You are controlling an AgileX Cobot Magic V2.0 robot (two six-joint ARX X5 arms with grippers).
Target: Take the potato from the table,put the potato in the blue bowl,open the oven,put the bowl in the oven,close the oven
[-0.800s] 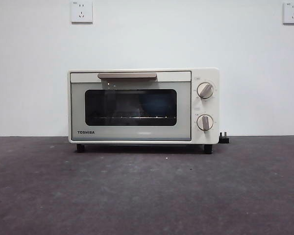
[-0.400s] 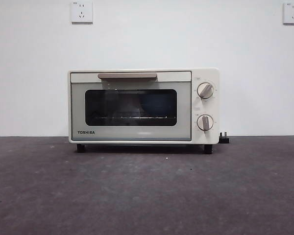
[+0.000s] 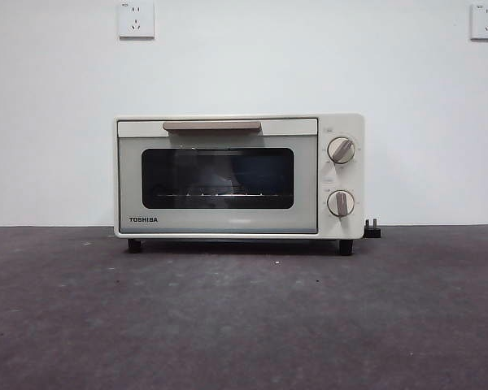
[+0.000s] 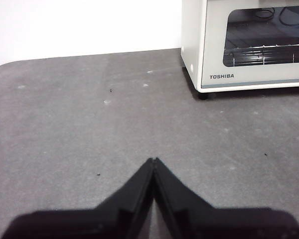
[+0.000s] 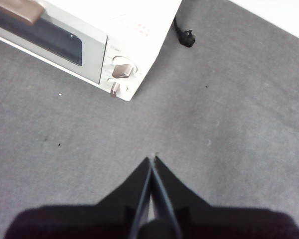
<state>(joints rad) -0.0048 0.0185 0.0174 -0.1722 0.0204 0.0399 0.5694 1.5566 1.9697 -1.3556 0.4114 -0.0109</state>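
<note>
The cream-white TOSHIBA oven [image 3: 238, 176] stands at the back of the dark grey table [image 3: 244, 325] with its door closed. The blue bowl shows dimly behind its dark window [image 3: 264, 175]. The potato is not visible in any view. My left gripper [image 4: 153, 162] is shut and empty, held above bare table off the oven's [image 4: 249, 45] left corner. My right gripper [image 5: 153, 160] is shut and empty too, above the table off the oven's [image 5: 89, 35] knob end. Neither arm shows in the front view.
A black plug [image 3: 372, 230] lies on the table beside the oven's right foot, also seen as the plug [image 5: 185, 36] in the right wrist view. A white wall with two sockets [image 3: 136, 18] rises behind. The table's rounded corner [image 4: 5, 67] shows in the left wrist view.
</note>
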